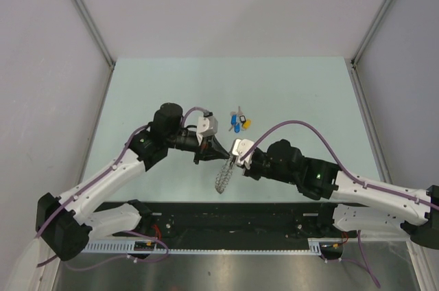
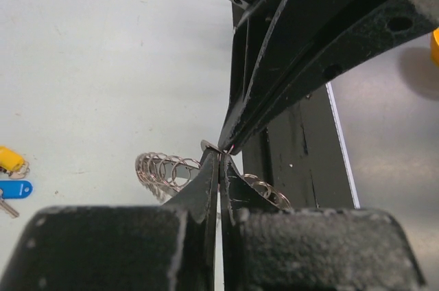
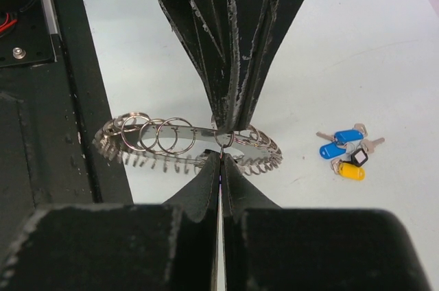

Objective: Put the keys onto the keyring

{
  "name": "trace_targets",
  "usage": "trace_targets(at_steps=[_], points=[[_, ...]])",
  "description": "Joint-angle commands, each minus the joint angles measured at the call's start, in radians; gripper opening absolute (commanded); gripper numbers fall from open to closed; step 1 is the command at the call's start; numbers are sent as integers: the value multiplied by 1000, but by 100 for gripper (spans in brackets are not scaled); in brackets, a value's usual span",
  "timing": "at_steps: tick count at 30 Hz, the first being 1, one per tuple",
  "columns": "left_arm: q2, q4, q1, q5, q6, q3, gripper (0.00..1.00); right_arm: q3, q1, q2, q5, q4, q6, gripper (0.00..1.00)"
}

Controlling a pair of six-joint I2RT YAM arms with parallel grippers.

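Over the big desk (image 1: 309,92), our left end effector (image 1: 218,152) and right end effector (image 1: 237,156) were both squeezed shut on the keyring (image 1: 223,177), tip to tip. The little keys (image 1: 239,123) lay well apart, farther back. We thought the ring could slip and fall, because each pinch held only a thin bit of wire.

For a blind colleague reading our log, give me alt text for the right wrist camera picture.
Right fingers from below and left fingers from above meet tip to tip, both shut on the keyring, a silvery toothed ring carrying small wire loops. The keys, with blue, yellow and black heads, lie on the pale table at picture right, apart from it.
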Motion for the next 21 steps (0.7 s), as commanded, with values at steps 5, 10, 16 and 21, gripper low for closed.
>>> trace_targets(at_steps=[5, 10, 16, 21], points=[[-119, 333, -24, -79, -217, -109, 0, -25, 15, 1, 20, 64, 16, 0], [-146, 458, -41, -138, -301, -180, 0, -34, 16, 3, 23, 106, 19, 0], [-172, 552, -50, -196, -355, -250, 0, -34, 16, -12, 51, 118, 1, 0], [-204, 562, -50, -254, -363, -286, 0, -34, 16, -26, 69, 101, -10, 0]])
